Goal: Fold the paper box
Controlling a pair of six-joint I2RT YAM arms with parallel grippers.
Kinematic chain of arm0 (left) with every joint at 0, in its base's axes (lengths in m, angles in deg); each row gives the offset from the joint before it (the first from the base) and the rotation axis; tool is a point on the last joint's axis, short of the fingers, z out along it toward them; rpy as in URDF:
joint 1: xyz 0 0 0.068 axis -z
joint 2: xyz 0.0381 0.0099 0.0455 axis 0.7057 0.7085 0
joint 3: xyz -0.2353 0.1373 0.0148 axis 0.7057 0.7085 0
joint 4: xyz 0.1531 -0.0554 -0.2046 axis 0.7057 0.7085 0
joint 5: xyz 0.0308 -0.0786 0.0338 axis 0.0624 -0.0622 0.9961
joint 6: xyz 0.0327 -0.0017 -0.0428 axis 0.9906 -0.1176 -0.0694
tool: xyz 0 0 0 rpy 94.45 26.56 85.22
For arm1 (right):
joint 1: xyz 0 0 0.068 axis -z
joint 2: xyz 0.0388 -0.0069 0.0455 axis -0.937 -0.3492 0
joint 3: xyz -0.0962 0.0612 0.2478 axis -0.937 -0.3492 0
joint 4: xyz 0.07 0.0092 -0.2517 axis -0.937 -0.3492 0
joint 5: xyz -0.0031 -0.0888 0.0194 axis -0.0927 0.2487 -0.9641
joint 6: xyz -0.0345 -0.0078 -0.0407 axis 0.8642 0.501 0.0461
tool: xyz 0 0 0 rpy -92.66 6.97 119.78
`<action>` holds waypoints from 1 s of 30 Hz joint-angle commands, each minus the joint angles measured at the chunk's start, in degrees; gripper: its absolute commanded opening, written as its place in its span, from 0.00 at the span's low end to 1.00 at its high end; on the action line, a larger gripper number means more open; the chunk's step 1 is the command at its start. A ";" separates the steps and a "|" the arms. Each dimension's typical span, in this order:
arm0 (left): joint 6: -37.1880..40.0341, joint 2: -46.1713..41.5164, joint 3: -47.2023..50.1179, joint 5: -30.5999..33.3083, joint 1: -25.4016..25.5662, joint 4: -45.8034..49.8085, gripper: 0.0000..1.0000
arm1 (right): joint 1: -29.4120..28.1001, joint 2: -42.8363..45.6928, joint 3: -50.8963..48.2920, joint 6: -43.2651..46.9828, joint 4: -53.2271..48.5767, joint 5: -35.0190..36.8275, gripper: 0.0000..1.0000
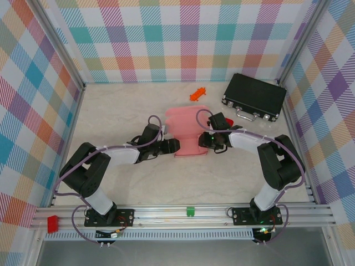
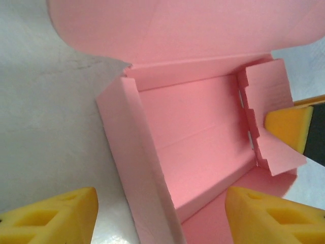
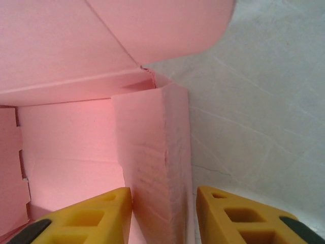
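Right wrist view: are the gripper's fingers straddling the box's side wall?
Yes, the right gripper has one yellow finger inside and one outside the upright side wall of the pink paper box.
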 commanded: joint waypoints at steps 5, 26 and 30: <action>2.04 -0.35 -2.17 1.16 0.25 1.69 0.67 | -0.35 0.42 1.95 -1.15 0.62 2.53 0.36; 2.36 2.00 -2.96 -2.37 0.25 -0.23 0.63 | -0.53 -4.00 4.32 0.96 -2.09 4.82 0.28; 2.14 2.43 -2.80 -2.72 0.24 -0.43 0.62 | -1.16 -4.43 4.75 2.33 -3.42 6.74 0.27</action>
